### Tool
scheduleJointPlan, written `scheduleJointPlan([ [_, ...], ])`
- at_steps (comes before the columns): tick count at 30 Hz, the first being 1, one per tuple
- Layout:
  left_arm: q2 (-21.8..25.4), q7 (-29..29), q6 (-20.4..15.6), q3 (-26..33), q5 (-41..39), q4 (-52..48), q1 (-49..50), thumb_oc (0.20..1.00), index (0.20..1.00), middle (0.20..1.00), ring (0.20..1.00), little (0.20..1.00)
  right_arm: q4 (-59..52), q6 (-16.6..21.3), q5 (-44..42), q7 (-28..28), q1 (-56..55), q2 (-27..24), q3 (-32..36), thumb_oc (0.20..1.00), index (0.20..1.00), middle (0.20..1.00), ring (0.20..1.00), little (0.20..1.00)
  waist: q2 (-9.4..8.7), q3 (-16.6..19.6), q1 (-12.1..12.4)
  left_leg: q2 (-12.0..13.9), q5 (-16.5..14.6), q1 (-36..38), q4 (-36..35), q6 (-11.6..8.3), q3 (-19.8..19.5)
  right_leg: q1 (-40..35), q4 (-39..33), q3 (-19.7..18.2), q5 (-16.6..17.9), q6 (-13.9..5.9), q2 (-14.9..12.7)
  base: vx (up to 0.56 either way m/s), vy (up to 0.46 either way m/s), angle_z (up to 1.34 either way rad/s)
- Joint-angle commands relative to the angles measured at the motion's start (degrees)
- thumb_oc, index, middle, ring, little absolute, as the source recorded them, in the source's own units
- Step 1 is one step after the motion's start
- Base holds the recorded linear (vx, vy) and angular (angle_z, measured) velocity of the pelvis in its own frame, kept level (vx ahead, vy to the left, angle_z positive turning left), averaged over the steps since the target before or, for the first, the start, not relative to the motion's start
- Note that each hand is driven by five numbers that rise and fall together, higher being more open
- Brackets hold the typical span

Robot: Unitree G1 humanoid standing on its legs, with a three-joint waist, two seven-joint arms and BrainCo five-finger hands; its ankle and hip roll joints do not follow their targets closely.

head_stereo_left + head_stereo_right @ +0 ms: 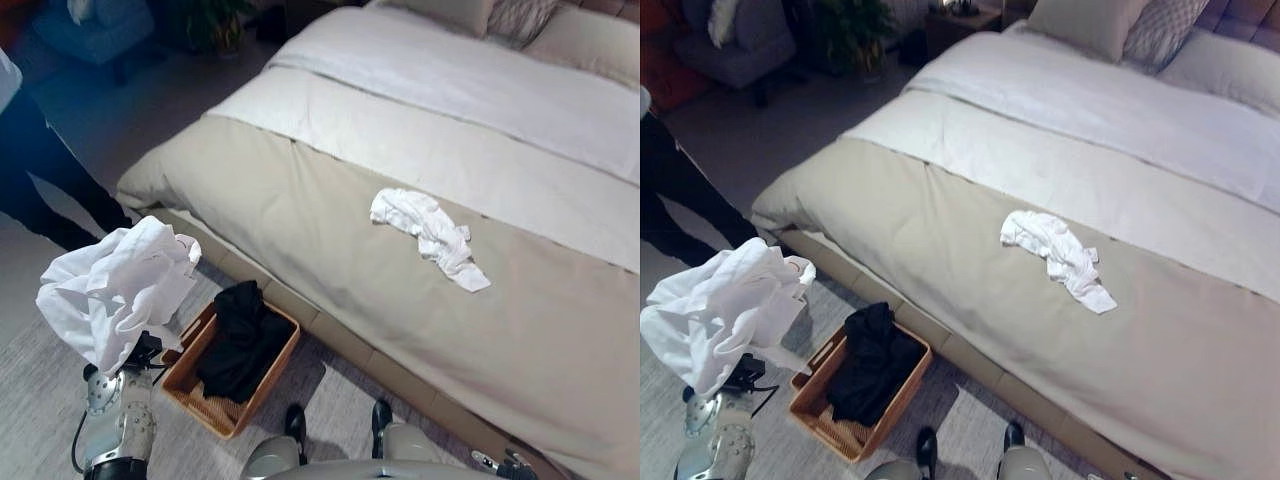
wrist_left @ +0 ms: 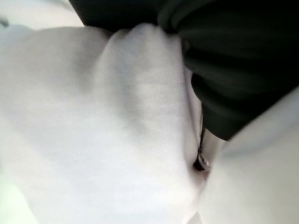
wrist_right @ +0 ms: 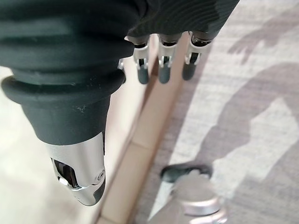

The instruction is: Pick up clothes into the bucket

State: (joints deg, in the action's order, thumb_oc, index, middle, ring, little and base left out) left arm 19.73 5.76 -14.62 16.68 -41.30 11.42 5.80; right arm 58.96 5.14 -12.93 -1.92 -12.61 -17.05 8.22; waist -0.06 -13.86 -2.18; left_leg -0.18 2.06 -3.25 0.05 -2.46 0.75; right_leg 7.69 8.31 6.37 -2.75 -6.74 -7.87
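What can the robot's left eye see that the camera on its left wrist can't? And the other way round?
The left eye view takes in the room: the bed, a white garment lying on it, the basket on the floor with black clothes in it, and a person's legs at the side. The left wrist view gives the close look: the weave and folds of the white cloth right against the dark cover of the left hand. Both show that white cloth, raised on the left arm beside the basket.
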Motion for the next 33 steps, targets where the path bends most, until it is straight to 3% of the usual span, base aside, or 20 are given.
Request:
scheduleJointPlan([
  [1,5.6,2.2,-5.4,1.3,1.7,0.2,-4.3,0.200,0.200,0.200,0.200,0.200,-1.8,2.2,-0.7,-1.5,2.8,-1.0,-3.9,1.000,1.000,1.000,1.000,1.000,-2.77,-2.6,0.0,-2.2,-6.1,-4.8,8.9,0.43,-2.7,1.9,2.7,-0.2,2.3,-1.76,-3.1,-0.07,0.014,0.03],
  [11,12.1,6.5,-7.2,-2.1,3.4,10.2,-12.0,0.200,0.200,0.200,0.200,0.200,-8.1,5.1,-2.7,-3.6,6.8,-2.3,-8.8,1.000,1.000,1.000,1.000,1.000,-5.31,-11.3,-1.1,-1.5,-8.4,-17.5,22.0,0.96,-2.0,12.9,9.3,-3.4,2.4,-0.80,-3.2,-0.11,0.013,-0.01],
  [18,17.5,11.3,-7.7,-6.3,5.9,17.0,-20.3,0.200,0.200,0.200,0.200,0.200,-11.2,7.7,-6.0,-6.3,8.4,-3.1,-10.2,1.000,1.000,1.000,1.000,1.000,-6.18,-15.9,-2.0,-1.2,-11.6,-30.7,34.1,1.44,-2.3,25.1,20.3,-5.1,-1.0,0.41,-2.7,-0.12,0.018,-0.12],
  [21,19.5,13.0,-7.3,-8.7,7.7,19.5,-23.7,0.200,0.200,0.200,0.200,0.200,-13.1,8.5,-7.2,-7.4,8.3,-3.7,-10.3,1.000,1.000,1.000,1.000,1.000,-6.33,-15.9,-2.8,-1.2,-12.7,-36.8,38.5,1.45,-2.5,31.0,25.0,-5.2,-2.4,0.84,-2.9,-0.07,0.002,0.01],
  [22,19.9,13.6,-6.9,-9.6,8.1,20.8,-24.8,0.200,0.200,0.200,0.200,0.200,-13.8,9.0,-7.9,-7.5,8.0,-4.0,-10.6,1.000,1.000,1.000,1.000,1.000,-6.32,-15.9,-3.1,-1.0,-15.0,-37.9,40.5,1.19,-2.9,32.2,27.4,-5.6,-4.7,0.54,-2.6,0.01,-0.015,0.09],
  [23,20.9,13.9,-6.7,-10.6,8.7,21.5,-25.8,0.200,0.200,0.200,0.200,0.200,-14.3,9.2,-8.2,-7.8,7.7,-4.2,-10.5,1.000,1.000,1.000,1.000,1.000,-6.31,-15.9,-3.4,-0.9,-15.4,-40.3,42.1,1.15,-3.1,34.4,29.0,-5.6,-5.1,0.64,-2.8,0.01,-0.014,0.12],
  [33,26.4,17.1,-2.7,-18.9,16.3,30.4,-34.4,0.200,0.200,0.200,0.200,0.200,-16.1,10.7,-11.2,-9.6,7.8,-5.5,-12.1,1.000,1.000,1.000,1.000,1.000,-6.61,-15.9,-5.5,-0.2,-17.2,-55.4,51.6,1.23,-2.4,50.0,38.7,-6.2,-7.0,0.48,-2.9,-0.02,0.006,0.02],
])
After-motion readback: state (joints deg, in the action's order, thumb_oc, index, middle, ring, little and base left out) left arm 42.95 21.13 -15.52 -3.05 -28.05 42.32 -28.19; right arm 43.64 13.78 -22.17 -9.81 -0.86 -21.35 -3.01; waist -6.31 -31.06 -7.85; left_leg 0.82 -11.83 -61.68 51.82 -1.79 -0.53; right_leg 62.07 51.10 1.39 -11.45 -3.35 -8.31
